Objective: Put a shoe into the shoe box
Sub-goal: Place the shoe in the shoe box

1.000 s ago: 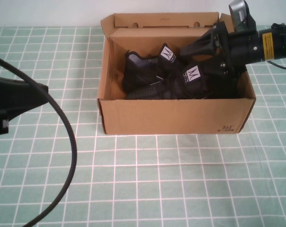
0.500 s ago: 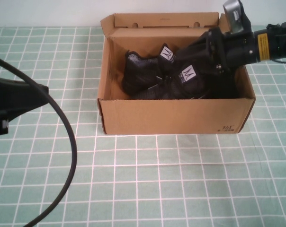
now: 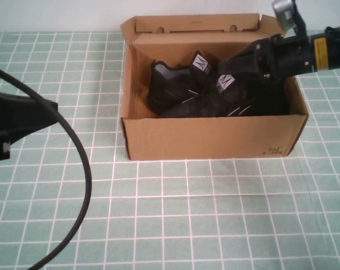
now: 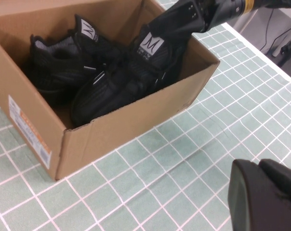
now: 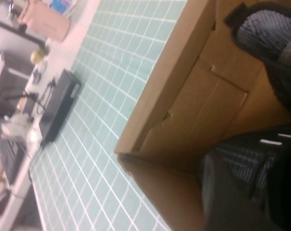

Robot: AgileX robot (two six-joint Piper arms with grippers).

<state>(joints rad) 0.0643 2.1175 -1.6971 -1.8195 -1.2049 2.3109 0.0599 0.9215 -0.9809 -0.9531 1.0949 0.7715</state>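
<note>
An open cardboard shoe box (image 3: 215, 138) stands at the table's far middle and holds two black shoes. One shoe (image 3: 170, 84) lies at the box's left. The other shoe (image 3: 215, 101), with a white "M" tongue label, lies beside it toward the front. My right gripper (image 3: 235, 64) reaches into the box from the right and is closing on this second shoe near its tongue; shoe fabric shows between its fingers in the right wrist view (image 5: 251, 187). My left gripper (image 4: 263, 192) is shut and empty, parked over the table left of the box.
A thick black cable (image 3: 83, 169) loops across the left of the table from my left arm (image 3: 12, 121). The box's lid flap (image 3: 192, 23) stands up at the back. The green grid mat (image 3: 215, 214) lies in front of the box.
My right gripper has closed further on the second shoe. The box has slid slightly to the right. The left arm has not moved.
</note>
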